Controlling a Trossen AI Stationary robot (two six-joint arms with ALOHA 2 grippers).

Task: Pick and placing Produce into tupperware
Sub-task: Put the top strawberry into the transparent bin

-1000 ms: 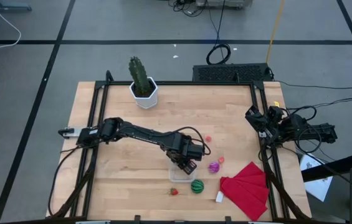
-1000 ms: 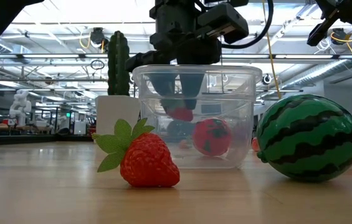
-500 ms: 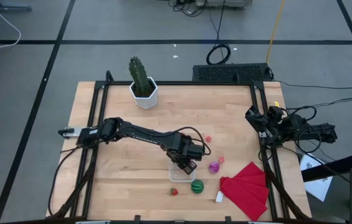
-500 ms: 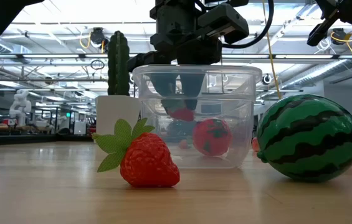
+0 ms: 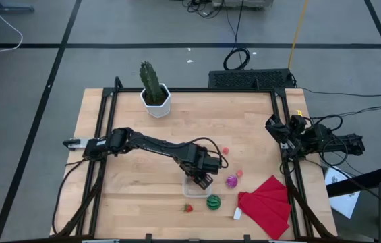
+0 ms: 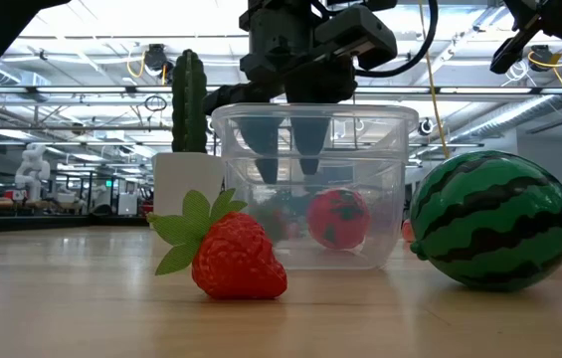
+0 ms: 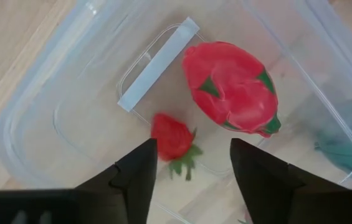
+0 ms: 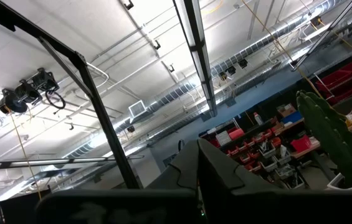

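Left gripper (image 5: pixel 202 177) hangs over the tupperware (image 5: pixel 196 188), near the middle of the counter's (image 5: pixel 136 202) front edge, with its fingers (image 7: pixel 137 171) spread apart and nothing between them. Inside the clear tupperware lie a small strawberry (image 7: pixel 171 138), its green leaves turned toward the gripper, and a bigger red piece with green marks (image 7: pixel 230 87), whose long axis runs slanted across the container. On the floor of the container a raised rectangular frame is moulded, but no writing can be read on it.

Left of the tupperware, closer to the front edge, a second strawberry (image 5: pixel 188 208) lies on the counter; in the low view its leaves point left. Just right of it sits the green striped ball (image 5: pixel 213 202). Farther right are the purple piece (image 5: pixel 231 181) and a small pink bit (image 5: pixel 239 173). At the counter's right edge the right gripper (image 5: pixel 276 128) waits; it is shut.
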